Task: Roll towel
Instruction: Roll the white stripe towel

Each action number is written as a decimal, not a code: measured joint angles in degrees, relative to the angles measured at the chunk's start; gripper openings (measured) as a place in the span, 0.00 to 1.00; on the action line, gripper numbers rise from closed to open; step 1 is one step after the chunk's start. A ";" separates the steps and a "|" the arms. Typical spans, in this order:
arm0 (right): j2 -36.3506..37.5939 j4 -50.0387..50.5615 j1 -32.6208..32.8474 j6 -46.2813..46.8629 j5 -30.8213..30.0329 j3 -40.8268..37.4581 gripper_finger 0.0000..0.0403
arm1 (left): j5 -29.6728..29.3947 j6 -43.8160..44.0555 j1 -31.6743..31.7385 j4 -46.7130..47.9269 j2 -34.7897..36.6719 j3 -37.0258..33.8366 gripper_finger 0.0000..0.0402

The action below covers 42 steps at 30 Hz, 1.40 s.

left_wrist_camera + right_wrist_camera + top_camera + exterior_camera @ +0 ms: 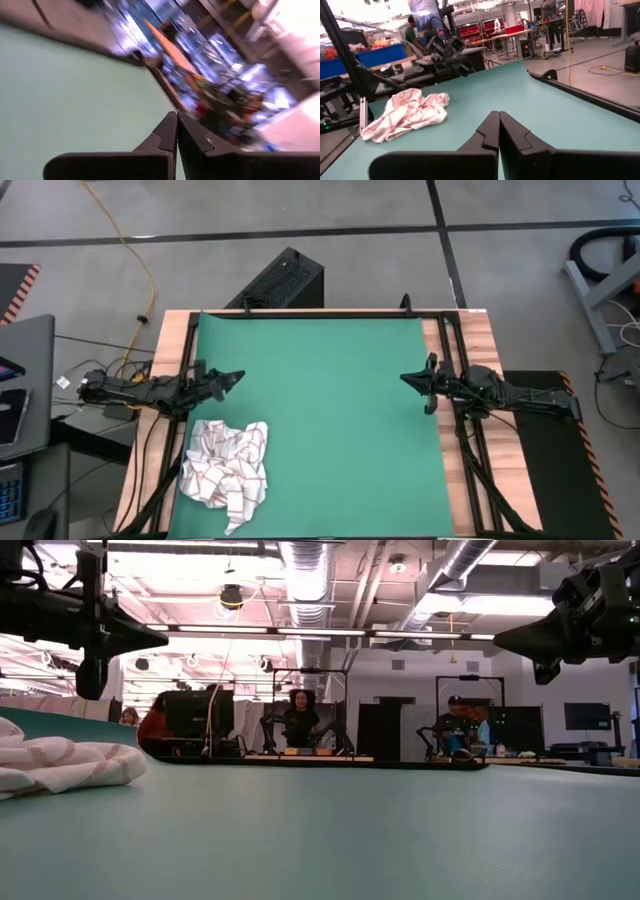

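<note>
High view: towel (227,471) crumpled in heap on green mat (330,410), near corner on left arm's side. Left gripper (232,379) above mat's left edge, fingers pressed together, empty. Right gripper (408,379) at mat's right edge, fingers closed, empty.

Low view: towel (60,764) bunched at left; people in room behind.

Right wrist view: fingers (512,135) together, towel (406,113) well apart.

Towel (228,472) lies on mat (330,380), left front corner.
</note>
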State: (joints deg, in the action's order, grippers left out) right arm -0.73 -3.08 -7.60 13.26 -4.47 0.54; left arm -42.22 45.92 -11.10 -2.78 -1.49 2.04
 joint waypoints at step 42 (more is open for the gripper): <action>-10.74 -13.46 -0.31 8.74 -4.64 12.22 0.47 | 63.07 -9.88 -6.20 51.06 -52.32 56.50 0.29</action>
State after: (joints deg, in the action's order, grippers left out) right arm -11.47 -16.54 -7.90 21.99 -9.11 12.75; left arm 20.85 36.04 -17.30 48.29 -53.82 58.54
